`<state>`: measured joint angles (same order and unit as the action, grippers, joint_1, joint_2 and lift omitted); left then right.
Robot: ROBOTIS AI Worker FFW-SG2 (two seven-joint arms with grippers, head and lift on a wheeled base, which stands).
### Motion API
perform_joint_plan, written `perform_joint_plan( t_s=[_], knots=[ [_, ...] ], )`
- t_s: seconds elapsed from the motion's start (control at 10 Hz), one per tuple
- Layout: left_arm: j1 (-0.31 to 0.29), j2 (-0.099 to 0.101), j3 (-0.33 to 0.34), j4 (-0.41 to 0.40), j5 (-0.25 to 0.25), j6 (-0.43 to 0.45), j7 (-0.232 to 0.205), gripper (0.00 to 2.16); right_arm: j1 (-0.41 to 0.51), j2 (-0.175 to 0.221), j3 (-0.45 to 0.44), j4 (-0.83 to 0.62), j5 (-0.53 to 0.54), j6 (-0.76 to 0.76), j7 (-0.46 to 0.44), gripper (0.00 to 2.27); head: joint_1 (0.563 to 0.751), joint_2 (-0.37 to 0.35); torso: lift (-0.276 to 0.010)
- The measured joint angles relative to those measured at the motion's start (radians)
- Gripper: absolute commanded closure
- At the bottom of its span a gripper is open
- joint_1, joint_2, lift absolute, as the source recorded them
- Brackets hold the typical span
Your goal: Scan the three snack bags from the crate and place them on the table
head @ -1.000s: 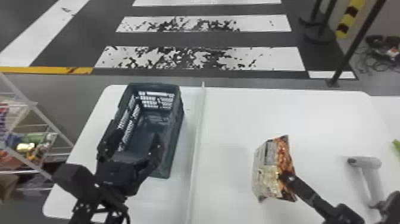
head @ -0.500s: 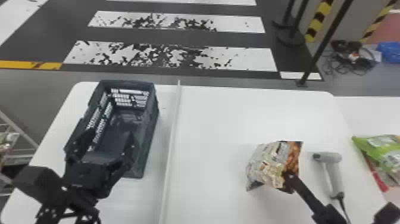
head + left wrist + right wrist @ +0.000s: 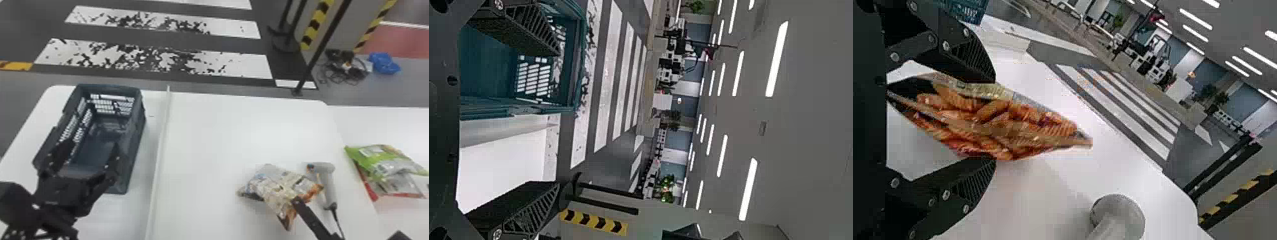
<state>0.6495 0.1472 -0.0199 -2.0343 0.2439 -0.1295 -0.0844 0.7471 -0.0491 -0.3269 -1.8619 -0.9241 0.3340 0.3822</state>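
Right wrist view: my right tool (image 3: 995, 121) is part-closed, its fingers bearing on both sides of the snack bag (image 3: 1003, 125), presumably to present its code. Head view, lower right: bag adjacent to the handheld scanner (image 3: 330, 188). Two snack bags (image 3: 375, 161), far right, likely segregated as scanned. Left tool (image 3: 92, 148): wide open, empty, parked at the crate (image 3: 135, 140).

Snack bag 1 (image 3: 271, 188): pale printed face, orange food image, filled, creased, tilted; located over right part of white table (image 3: 223, 134), near scanner (image 3: 330, 182). Scanner: light grey, handheld, cable at handle end. Green snack bag (image 3: 376, 159): flat, overlapping red-edged snack bag (image 3: 400, 183), both beyond table's right edge. Crate (image 3: 135, 143): dark blue-green, slotted walls, upright, open top, left side of table.
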Motion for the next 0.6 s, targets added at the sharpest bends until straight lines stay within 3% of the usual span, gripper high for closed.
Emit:
perform_joint_plan(
  t_s=[0.4, 0.5, 0.6],
  knots=[
    [0.0, 0.001, -0.001, 0.001, 0.003, -0.003, 0.0, 0.07, 0.031, 0.002, 0.023, -0.037, 0.024, 0.062, -0.042, 0.04, 0.695, -0.11, -0.037],
    [0.0, 0.002, -0.003, 0.001, 0.003, -0.003, 0.0, 0.07, 0.034, 0.001, 0.026, -0.066, 0.048, 0.067, -0.029, 0.06, 0.695, -0.097, -0.037],
    [0.0, 0.002, -0.003, 0.001, 0.003, -0.003, 0.001, 0.07, 0.03, 0.0, 0.028, -0.095, 0.081, 0.052, 0.024, 0.23, 0.695, -0.083, -0.037]
  ],
)
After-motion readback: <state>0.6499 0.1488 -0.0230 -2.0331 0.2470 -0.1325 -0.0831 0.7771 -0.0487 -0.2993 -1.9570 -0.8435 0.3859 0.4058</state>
